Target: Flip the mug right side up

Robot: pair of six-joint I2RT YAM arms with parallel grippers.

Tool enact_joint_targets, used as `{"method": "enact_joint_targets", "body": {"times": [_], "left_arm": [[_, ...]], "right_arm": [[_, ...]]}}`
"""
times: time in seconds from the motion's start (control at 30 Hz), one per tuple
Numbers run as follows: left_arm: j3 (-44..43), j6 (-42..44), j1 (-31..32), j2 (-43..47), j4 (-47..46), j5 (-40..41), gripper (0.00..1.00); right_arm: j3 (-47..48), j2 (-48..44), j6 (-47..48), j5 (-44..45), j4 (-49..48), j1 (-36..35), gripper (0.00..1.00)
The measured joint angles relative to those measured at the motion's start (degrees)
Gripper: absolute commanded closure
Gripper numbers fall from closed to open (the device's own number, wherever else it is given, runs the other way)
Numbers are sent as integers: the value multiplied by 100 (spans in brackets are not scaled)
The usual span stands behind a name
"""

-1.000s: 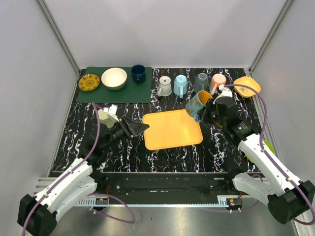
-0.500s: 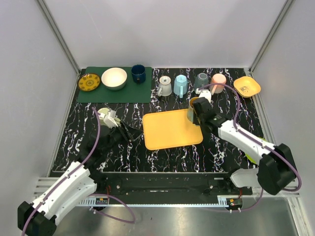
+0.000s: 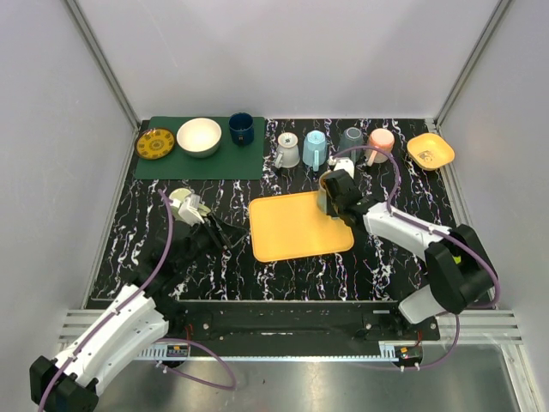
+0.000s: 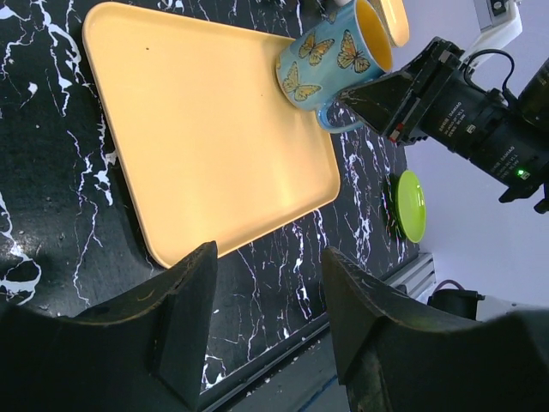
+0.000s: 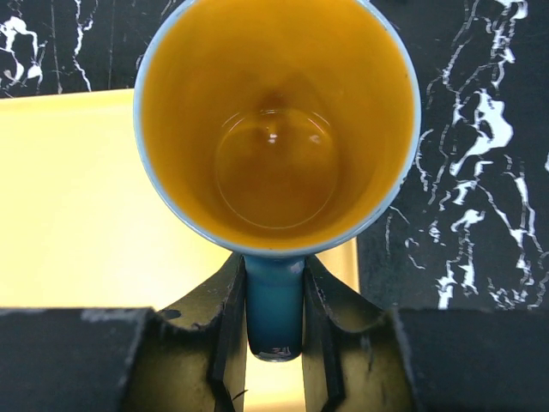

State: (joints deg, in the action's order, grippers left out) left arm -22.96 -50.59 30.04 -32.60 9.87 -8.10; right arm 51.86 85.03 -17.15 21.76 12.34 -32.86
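- One black table (image 3: 292, 275) with white veins carries everything; both arms are fixed at its near edge.
- A yellow tray (image 3: 292, 227) lies in the middle of the table.
- A green mat (image 3: 244, 165) lies at the far left. On it stand a white bowl (image 3: 199, 136), a yellow plate (image 3: 155, 143) and a dark blue cup (image 3: 241, 129).
- The right gripper (image 5: 273, 275) is at the far right corner of the tray. Its jaws are closed on the blue handle of the butterfly mug (image 5: 274, 129).
- The left gripper (image 4: 268, 257) hangs over the table left of the tray. Its jaws stand apart and there is nothing between them.
- The butterfly mug stands upright with its orange inside facing up, at the far right corner of the tray. Whether its base touches the tray, I cannot tell.
- Behind the tray is a row of four mugs: white (image 3: 286, 150), light blue (image 3: 315, 148), grey (image 3: 350, 142) and pink (image 3: 380, 140).
- An orange dish (image 3: 431, 151) is just right of the pink mug.
- A small green saucer (image 4: 410, 206) lies near the right edge of the table.
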Motion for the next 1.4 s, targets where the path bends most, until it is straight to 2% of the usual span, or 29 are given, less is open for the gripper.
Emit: {"method": "enact_joint_targets", "body": {"times": [0.33,0.4,0.43,0.53,0.73,0.77,0.8,0.93,1.07,1.17,1.2,1.33,1.4], "left_arm": [[109,-22,0,-20,0,-2,46],[109,-22,0,-20,-9,-2,46],[109,-22,0,-20,-9,-2,46],[109,-22,0,-50,-13,-2,46],[153,-20,0,-160,-48,0,46],[155,-15,0,-175,-44,4,46],[155,4,0,-192,-37,26,46],[66,92,0,-254,192,302,40],[-459,136,0,-629,885,1202,37],[-1071,127,-11,-1211,1360,2006,39],[-1637,92,-15,-1845,1694,2721,39],[-2218,-415,-81,-2581,2291,3493,42],[-2656,-861,-205,-3316,2618,3908,43]], "right_arm": [[63,369,-4,-96,-437,-4,99],[66,387,-28,-90,-459,-4,85],[66,385,-50,-87,-457,-4,71],[55,374,-125,-85,-459,-2,50],[-7,-42,-278,-76,-426,-4,26],[-9,-175,-297,-76,-409,-4,17],[-11,-363,-326,-76,-389,-7,14],[0,-1088,-417,-98,-232,-9,11],[151,-1840,-503,-306,90,-11,11],[205,-2380,-590,-544,221,-15,11],[205,-2776,-673,-693,358,-17,11],[201,-3040,-769,-850,494,-20,11],[177,-3176,-835,-953,522,-20,11]]}}
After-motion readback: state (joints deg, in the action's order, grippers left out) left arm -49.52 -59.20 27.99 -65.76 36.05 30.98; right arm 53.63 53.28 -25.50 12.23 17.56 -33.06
